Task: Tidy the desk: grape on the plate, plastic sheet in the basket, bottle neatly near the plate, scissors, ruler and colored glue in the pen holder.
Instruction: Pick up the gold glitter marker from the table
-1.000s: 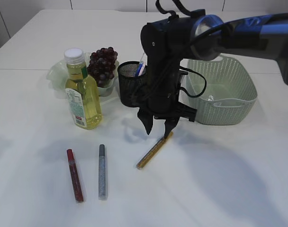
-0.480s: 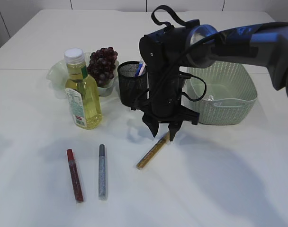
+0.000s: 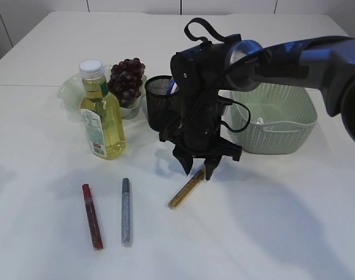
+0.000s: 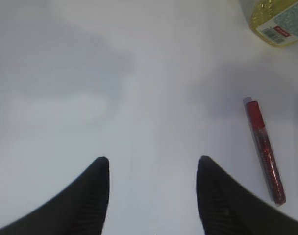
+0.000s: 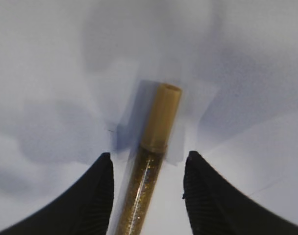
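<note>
The right wrist view shows the right gripper (image 5: 146, 169) half open, straddling the gold glitter glue tube (image 5: 151, 171) on the white table (image 3: 271, 221) without gripping; the left gripper (image 4: 153, 164), half open, holds nothing. The black mesh pen holder (image 3: 161, 102) holds a blue-tipped item, and dark purple grapes (image 3: 126, 76) sit in the pale plate (image 3: 69, 93).

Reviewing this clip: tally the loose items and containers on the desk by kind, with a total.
Glitter glue tubes: 3 (red, silver, gold)
Oil bottle: 1
Grape bunch: 1
Plate: 1
Mesh pen holder: 1
Basket: 1
Total: 8
</note>
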